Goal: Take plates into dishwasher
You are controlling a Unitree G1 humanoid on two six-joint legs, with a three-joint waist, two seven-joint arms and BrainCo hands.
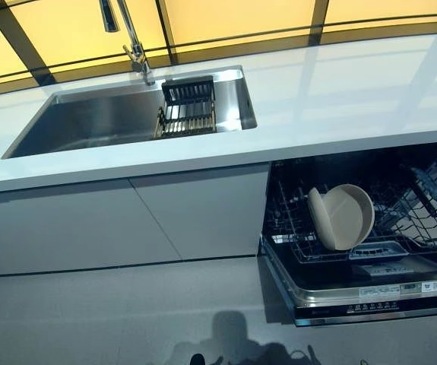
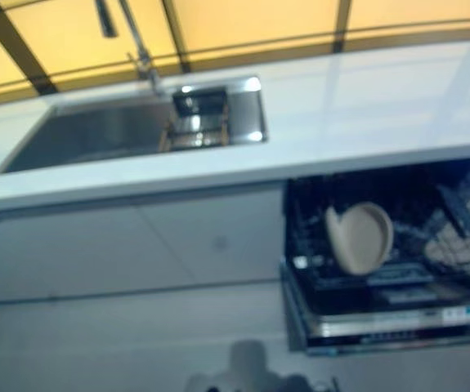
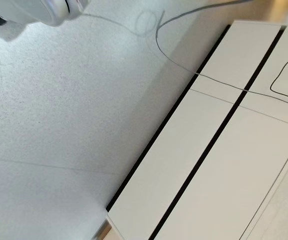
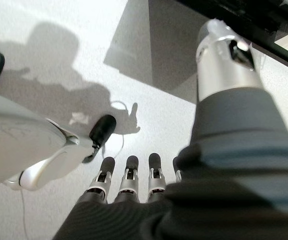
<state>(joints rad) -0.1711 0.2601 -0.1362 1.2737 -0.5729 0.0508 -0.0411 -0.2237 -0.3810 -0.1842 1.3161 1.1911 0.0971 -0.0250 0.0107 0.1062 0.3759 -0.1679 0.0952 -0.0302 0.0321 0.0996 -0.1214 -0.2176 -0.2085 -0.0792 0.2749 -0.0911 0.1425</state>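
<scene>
White worktop (image 1: pixel 340 99) held a sink (image 1: pixel 96 122); beige plates (image 1: pixel 343 217) stood in the open dishwasher (image 1: pixel 355 289) rack; right hand (image 4: pixel 133 185) hung empty, fingers straight.

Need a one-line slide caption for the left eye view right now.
Two beige plates stand in the open dishwasher rack beside the sink.

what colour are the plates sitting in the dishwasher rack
The plates are plain beige, clearest in the left eye view.
</scene>
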